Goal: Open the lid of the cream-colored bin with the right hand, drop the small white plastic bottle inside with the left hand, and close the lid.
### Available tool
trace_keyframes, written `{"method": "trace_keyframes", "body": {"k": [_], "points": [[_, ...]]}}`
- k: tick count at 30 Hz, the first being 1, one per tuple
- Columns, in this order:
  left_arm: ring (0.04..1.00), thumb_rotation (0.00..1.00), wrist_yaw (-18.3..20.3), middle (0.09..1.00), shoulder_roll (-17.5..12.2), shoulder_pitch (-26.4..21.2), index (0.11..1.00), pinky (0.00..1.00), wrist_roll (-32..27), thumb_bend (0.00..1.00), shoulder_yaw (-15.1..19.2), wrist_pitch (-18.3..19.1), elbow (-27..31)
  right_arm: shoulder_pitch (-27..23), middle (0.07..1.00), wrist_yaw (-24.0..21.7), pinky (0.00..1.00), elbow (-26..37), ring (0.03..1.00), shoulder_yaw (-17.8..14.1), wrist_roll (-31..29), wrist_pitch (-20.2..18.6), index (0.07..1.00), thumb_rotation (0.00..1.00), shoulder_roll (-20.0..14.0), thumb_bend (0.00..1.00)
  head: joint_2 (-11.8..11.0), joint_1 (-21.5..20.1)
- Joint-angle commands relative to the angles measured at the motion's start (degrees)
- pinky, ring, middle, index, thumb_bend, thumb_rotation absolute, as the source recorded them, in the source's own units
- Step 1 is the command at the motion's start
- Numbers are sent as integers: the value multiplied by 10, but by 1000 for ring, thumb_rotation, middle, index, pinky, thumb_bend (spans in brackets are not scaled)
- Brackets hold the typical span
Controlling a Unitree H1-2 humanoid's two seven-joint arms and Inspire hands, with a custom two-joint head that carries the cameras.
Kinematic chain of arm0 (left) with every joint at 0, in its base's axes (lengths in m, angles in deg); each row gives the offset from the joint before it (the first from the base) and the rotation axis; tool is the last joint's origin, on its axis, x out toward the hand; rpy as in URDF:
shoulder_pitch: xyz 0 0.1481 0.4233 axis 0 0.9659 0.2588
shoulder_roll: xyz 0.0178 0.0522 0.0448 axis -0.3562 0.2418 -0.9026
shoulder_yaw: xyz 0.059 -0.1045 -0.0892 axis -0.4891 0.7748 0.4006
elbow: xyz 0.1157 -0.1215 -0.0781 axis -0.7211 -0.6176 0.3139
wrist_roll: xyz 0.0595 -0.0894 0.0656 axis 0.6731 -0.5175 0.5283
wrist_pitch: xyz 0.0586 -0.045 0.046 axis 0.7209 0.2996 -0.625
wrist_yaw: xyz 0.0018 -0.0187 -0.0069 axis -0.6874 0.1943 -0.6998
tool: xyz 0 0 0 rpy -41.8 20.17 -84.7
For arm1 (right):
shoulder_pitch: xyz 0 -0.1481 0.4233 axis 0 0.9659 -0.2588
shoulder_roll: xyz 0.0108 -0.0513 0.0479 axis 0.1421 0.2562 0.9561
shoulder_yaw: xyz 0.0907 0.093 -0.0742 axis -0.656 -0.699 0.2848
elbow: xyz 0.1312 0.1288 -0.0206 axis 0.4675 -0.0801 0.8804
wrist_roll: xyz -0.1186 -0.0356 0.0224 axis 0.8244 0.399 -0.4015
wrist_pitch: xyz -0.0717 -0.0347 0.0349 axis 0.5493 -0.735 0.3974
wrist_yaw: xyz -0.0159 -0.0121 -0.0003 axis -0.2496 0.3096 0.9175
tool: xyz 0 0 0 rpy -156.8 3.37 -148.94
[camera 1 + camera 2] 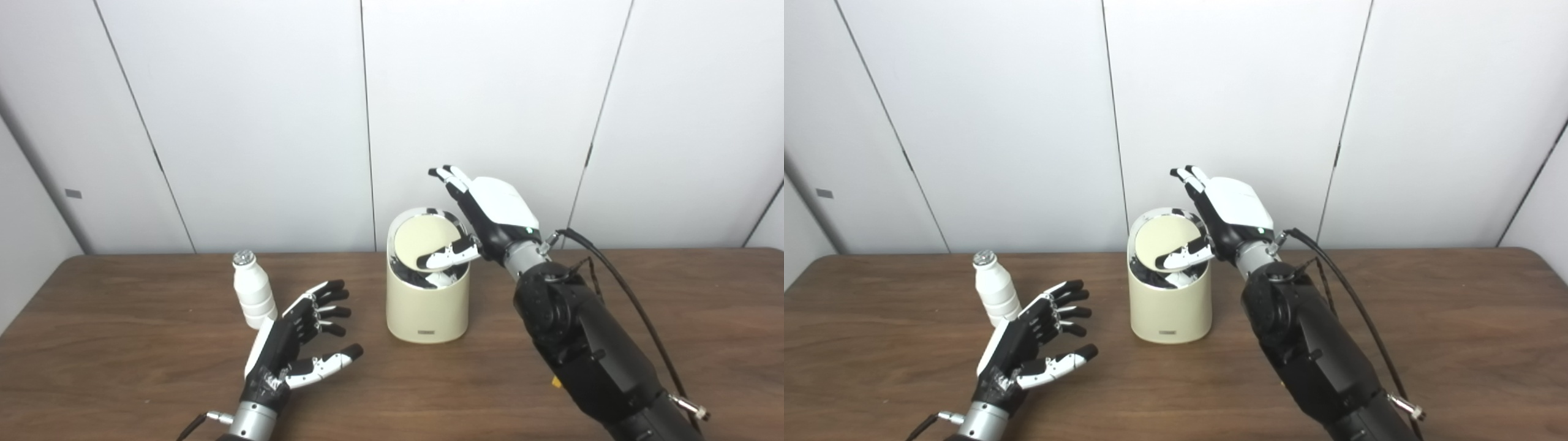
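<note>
The cream-colored bin [427, 306] stands upright at the middle of the brown table. Its round lid [422, 239] is shut, with dark reflections in the shiny rim at the front. My right hand [490, 214] is open at the bin's right rim, thumb resting on the lid, fingers pointing up behind it. The small white plastic bottle [252, 297] with a silver cap stands upright left of the bin. My left hand [294, 343] is open and empty, fingers spread, just right of the bottle and slightly nearer me, apart from it.
The brown table [122, 367] runs the width of the view, with white wall panels behind it. A black cable [618, 288] loops along my right forearm, which crosses the table right of the bin.
</note>
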Motion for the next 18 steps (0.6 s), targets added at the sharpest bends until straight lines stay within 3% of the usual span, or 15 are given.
{"method": "trace_keyframes", "body": {"k": [1, 7, 8, 13, 18], "points": [[722, 0, -2, 807, 0, -13, 835, 595, 2, 639, 1, -8, 25, -1, 956, -15, 664, 0, 840, -6, 5, -14, 907, 243, -9, 927, 1, 0], [723, 0, 2, 808, -1, -13, 833, 596, -6, 639, 1, -5, 26, 19, 905, 55, 665, 17, 835, -74, -74, 57, 899, 384, 16, 922, 0, 1], [724, 0, 2, 810, -1, -13, 835, 599, -5, 636, 1, -5, 26, 21, 901, 61, 677, 25, 839, -84, -86, 64, 899, 447, 20, 949, 0, 1], [724, 0, 3, 810, -3, -13, 834, 604, -3, 630, 1, -9, 22, 38, 870, 70, 632, 77, 788, -114, -110, 60, 891, 499, 33, 913, -1, -1], [723, 0, 4, 812, -4, -12, 834, 602, -4, 632, 1, -7, 24, 65, 917, 75, 702, 114, 855, -140, -141, 59, 903, 552, 39, 782, -2, 0]]}}
